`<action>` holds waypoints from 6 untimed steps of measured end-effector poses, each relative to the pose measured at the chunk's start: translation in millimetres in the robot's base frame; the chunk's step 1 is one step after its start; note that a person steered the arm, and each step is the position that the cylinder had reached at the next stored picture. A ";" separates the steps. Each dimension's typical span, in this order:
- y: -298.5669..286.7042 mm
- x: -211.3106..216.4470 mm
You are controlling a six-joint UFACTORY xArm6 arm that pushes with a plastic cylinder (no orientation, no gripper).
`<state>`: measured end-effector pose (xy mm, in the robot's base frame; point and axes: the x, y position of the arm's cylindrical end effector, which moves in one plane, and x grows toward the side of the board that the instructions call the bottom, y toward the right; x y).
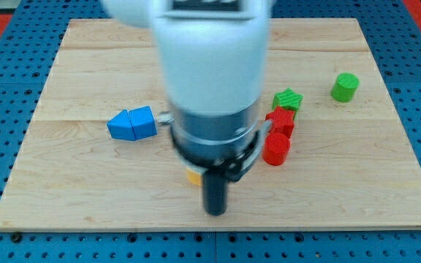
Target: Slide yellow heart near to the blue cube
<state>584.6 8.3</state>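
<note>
Only a small piece of a yellow block (193, 177) shows, at the left of my dark rod; the arm hides most of it, so I cannot make out its shape. My tip (215, 212) is just right of and below that yellow piece, near the board's bottom edge. Two blue blocks touch each other at the view's left: a blue cube (144, 122) and a blue wedge-like block (122, 126) on its left. They lie up and to the left of my tip, well apart from the yellow piece.
The wooden board (86, 190) lies on a blue pegboard. Right of the arm stand a green star-like block (288, 98), a red block (281, 120) and a red cylinder (275, 148). A green cylinder (346, 86) is at the far right.
</note>
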 end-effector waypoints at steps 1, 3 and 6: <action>-29.2 -31.0; -38.0 -91.1; -65.9 -102.3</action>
